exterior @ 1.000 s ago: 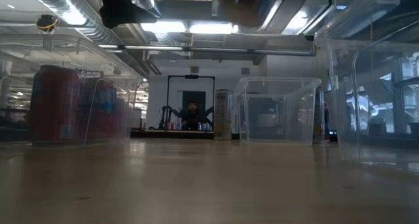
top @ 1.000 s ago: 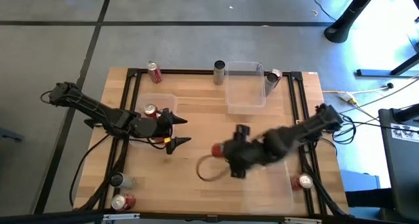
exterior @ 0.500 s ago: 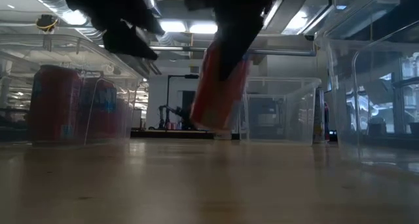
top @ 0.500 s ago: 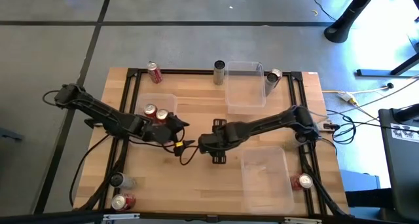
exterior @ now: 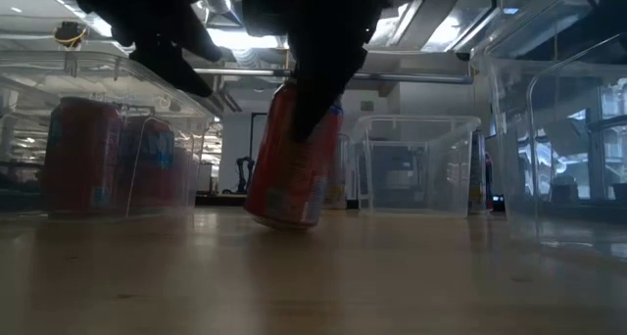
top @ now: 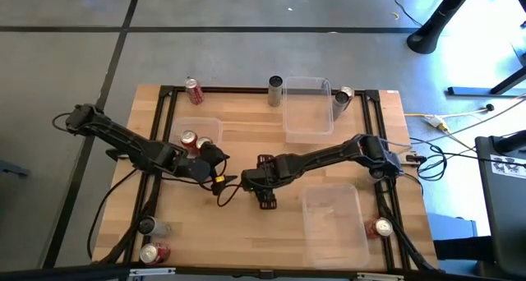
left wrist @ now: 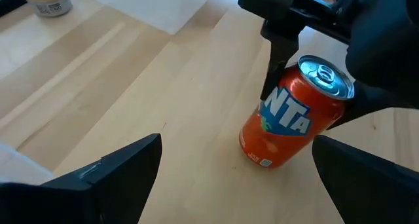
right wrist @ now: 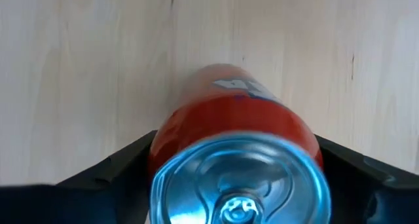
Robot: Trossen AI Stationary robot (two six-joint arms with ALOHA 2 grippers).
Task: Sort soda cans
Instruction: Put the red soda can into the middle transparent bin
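Orange can (left wrist: pixel 290 114) tilted on table centre, between fingers of right gripper (top: pixel 246 179); release or grip, cannot tell. Left gripper (top: pixel 223 188) beside it, fingers apart. Step: handover. Next: left closes on can body.

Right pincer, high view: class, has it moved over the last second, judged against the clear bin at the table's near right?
Yes. The right pincer, carrying the orange can, moved leftward away from that clear bin, toward the left pincer.
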